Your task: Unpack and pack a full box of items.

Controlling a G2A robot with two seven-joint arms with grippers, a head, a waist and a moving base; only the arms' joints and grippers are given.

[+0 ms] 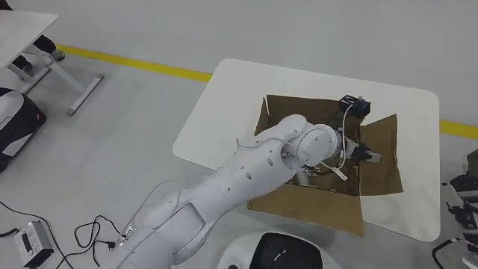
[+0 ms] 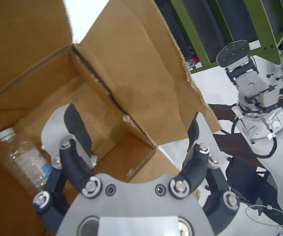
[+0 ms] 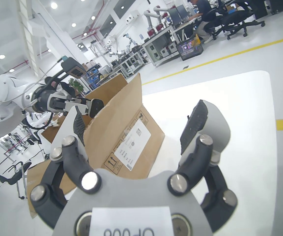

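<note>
An open cardboard box (image 1: 314,203) stands on the white table (image 1: 224,119), flaps spread outward. My left gripper (image 1: 371,155) hangs open and empty just above the box's inside, near a corner by the right-hand flap. In the left wrist view the left gripper (image 2: 133,114) has its jaws wide apart, and a clear plastic bottle (image 2: 21,158) with a white cap lies on the box floor beside one finger (image 2: 75,126). My right gripper (image 3: 137,109) is open and empty, just beside the table (image 3: 230,94), facing the box's labelled wall (image 3: 126,146). The left gripper (image 3: 87,104) shows above that box.
The right arm (image 2: 254,104) stands beyond the box flap (image 2: 136,62), with a green rack (image 2: 259,13) behind it. Another table (image 1: 22,30) is far left. Cables (image 1: 82,235) lie on the floor. Bare table surface surrounds the box.
</note>
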